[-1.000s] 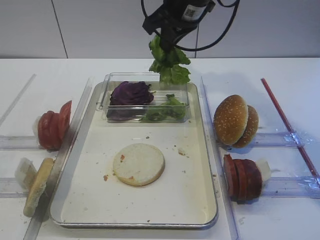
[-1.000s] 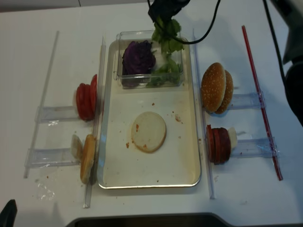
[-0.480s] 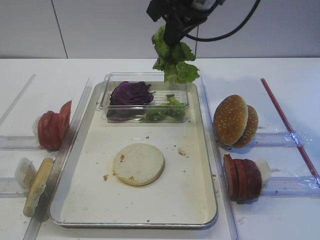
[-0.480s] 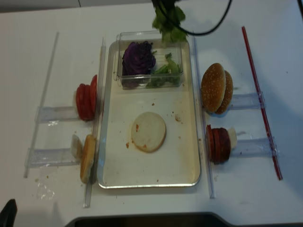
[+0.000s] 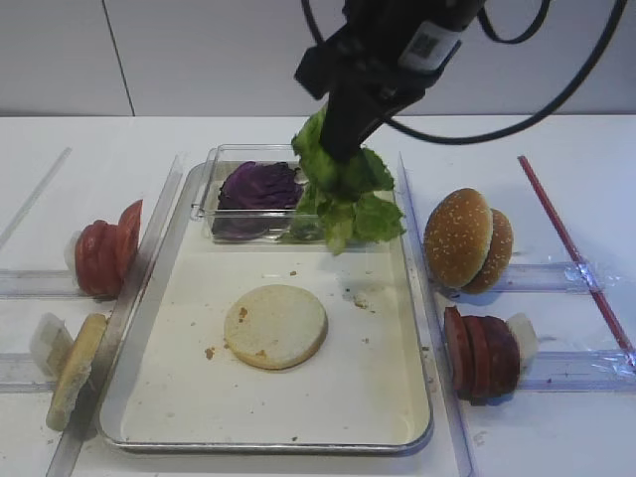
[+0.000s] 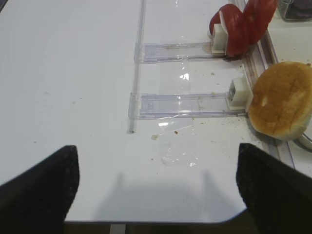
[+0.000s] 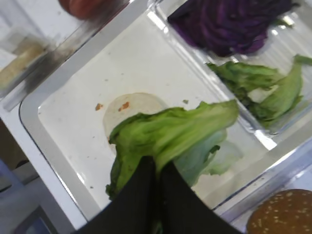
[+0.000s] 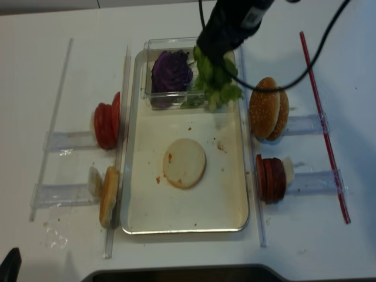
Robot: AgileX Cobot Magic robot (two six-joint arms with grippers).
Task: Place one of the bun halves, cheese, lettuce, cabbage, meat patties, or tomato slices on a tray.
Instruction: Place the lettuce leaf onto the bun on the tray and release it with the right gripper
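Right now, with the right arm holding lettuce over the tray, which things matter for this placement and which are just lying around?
In play:
- right end effector
- lettuce it holds
- tray
- pale bun half on the tray

Lying about:
- clear box with cabbage
- sesame buns
- tomato slices
- red stick

Right arm: the black, cable-trailing arm enters from the top of both overhead views and slants down and to the left. Its right gripper (image 7: 158, 187) is closed, the two dark fingers (image 7: 139, 195) pressed together on a bright green, crinkled lettuce leaf (image 5: 343, 194) that hangs below and fans out ahead of the tips. Left arm: just a dark tip at the bottom left corner of one overhead view. The left gripper (image 6: 156, 187) stands wide open, apparently holding nothing, its black fingers (image 6: 39, 187) blurred at the bottom corners of the wrist view.
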